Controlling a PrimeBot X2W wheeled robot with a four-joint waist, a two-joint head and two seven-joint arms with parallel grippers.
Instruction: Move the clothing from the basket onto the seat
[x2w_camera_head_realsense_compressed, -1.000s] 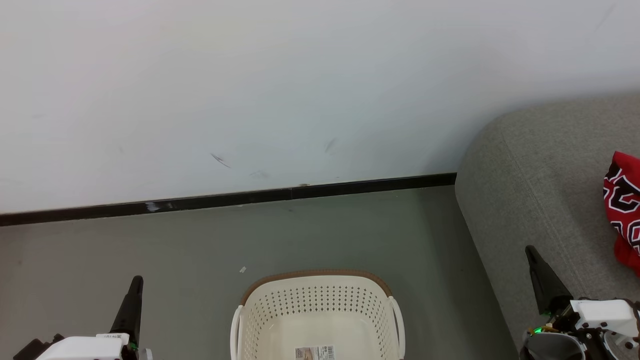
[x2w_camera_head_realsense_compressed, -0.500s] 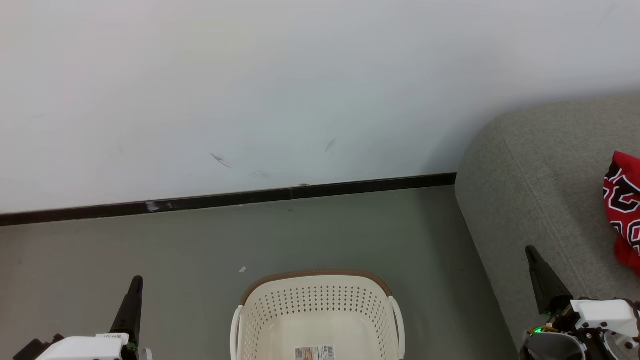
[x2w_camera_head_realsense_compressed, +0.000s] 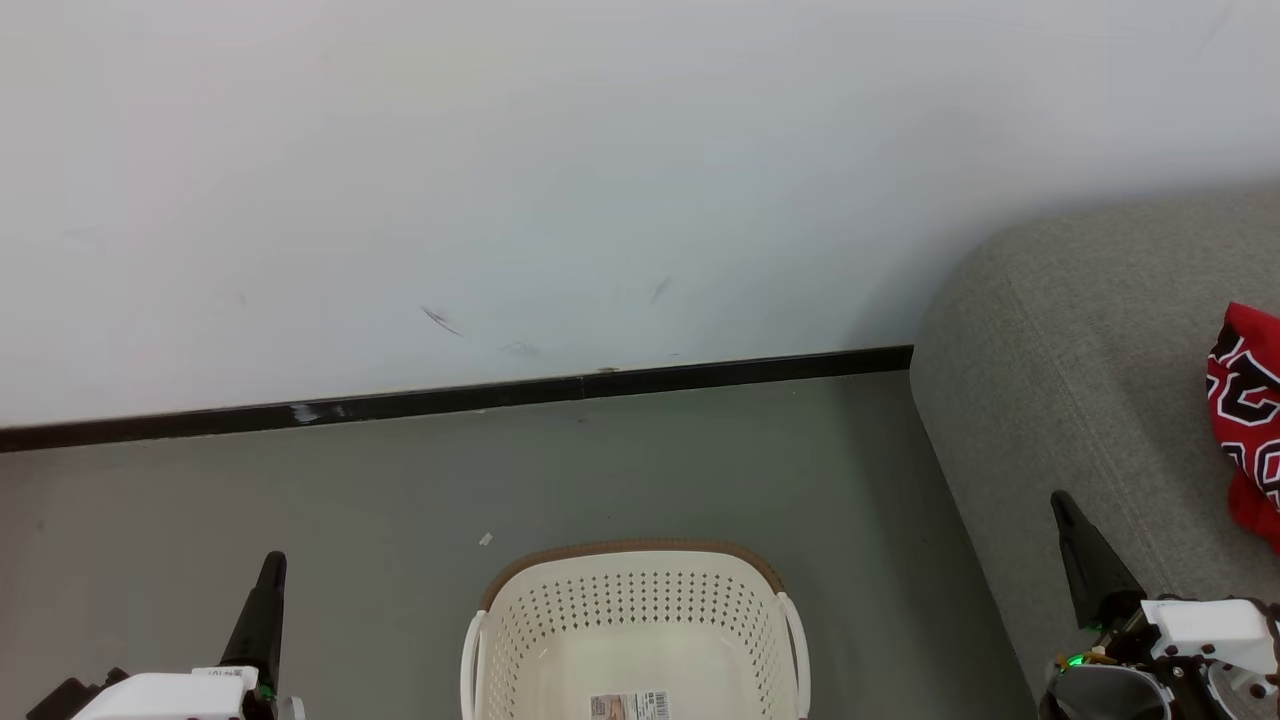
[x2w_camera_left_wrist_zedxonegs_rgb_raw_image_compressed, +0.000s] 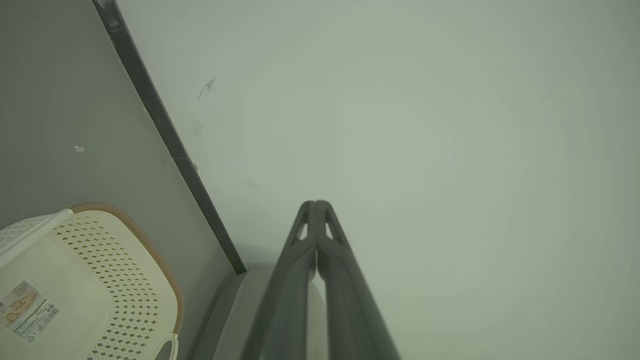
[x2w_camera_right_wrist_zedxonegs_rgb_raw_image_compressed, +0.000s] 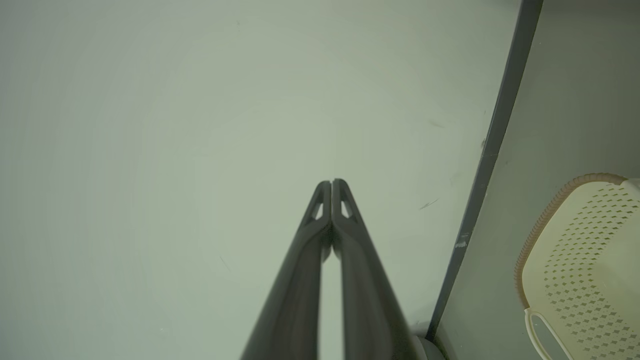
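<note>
The left end effector (x2w_camera_head_realsense_compressed: 274, 562) is hanging closed, gripping nothing, above the floor (x2w_camera_head_realsense_compressed: 300, 490); the right end effector (x2w_camera_head_realsense_compressed: 1062, 502) is likewise closed and empty, showing against the seat (x2w_camera_head_realsense_compressed: 1080, 340). Between them the basket (x2w_camera_head_realsense_compressed: 630, 548) is sitting on the floor, label (x2w_camera_head_realsense_compressed: 628, 706) inside. The clothing (x2w_camera_head_realsense_compressed: 1245, 400) is lying on the seat, far right

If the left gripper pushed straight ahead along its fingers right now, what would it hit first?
Most likely the white wall: the shut left gripper aims at bare wall above the dark baseboard, with the basket off to the side. Depth is unclear.
</note>
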